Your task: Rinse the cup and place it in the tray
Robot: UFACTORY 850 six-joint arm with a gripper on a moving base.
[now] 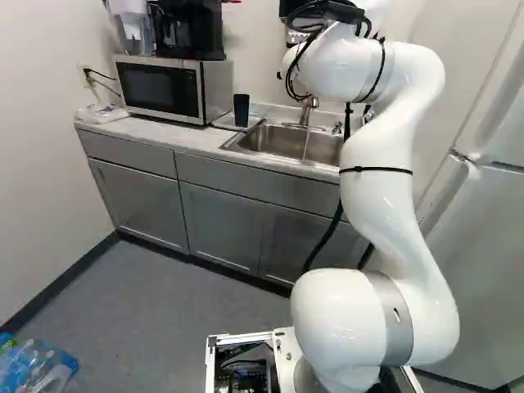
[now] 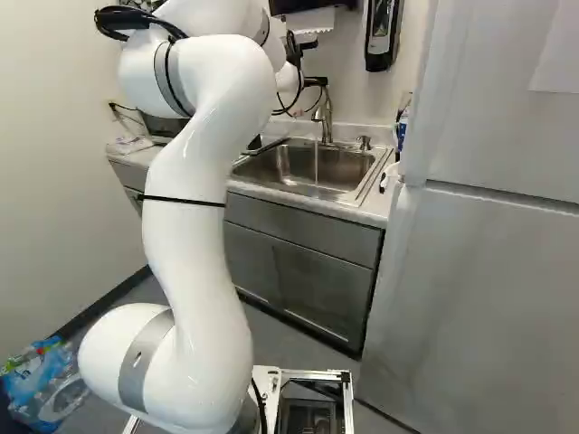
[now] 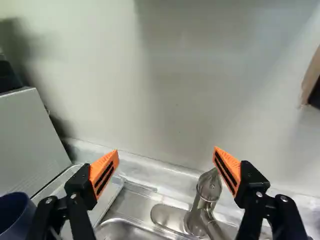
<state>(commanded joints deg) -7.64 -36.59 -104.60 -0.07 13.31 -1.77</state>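
Refrigerator point(image 2: 488, 271): tall, pale, smooth doors; well to the pincer's right.

Bench point(image 1: 192, 141): pale, stone-like top over flat grey cabinet fronts; below the pincer.

Sink point(image 2: 289, 167): brushed metal, rounded corners, sheen broken by streaks; below the pincer.

Microwave point(image 1: 160, 88): boxy, metallic casing, dark glassy door; to the pincer's left, beyond the cup.

Tray point(image 3: 107, 200): shallow, clear or pale, raised smooth rim; below the pincer, just to its left.

Pincer point(image 3: 166, 151): set wide, nothing between the orange, slotted pads.

Faucet point(image 3: 202, 200): polished metal, curved and hard; ahead of the pincer and lower, nearer its right pad. We would keep that pad clear of it.

Cup point(image 1: 241, 110): dark, straight-sided, slightly tapered, open mouth upward; to the pincer's left, apparently standing on the tray. We judge it light, stiff plastic, unlikely to shatter but easily tipped, and slippery once wet. We would take it around the outer wall, a little above the middle, one pad each side, squeezing gently and leaving the mouth free for rinsing.

Water point(image 2: 316, 170): thin, clear stream, running into the basin below the pincer.
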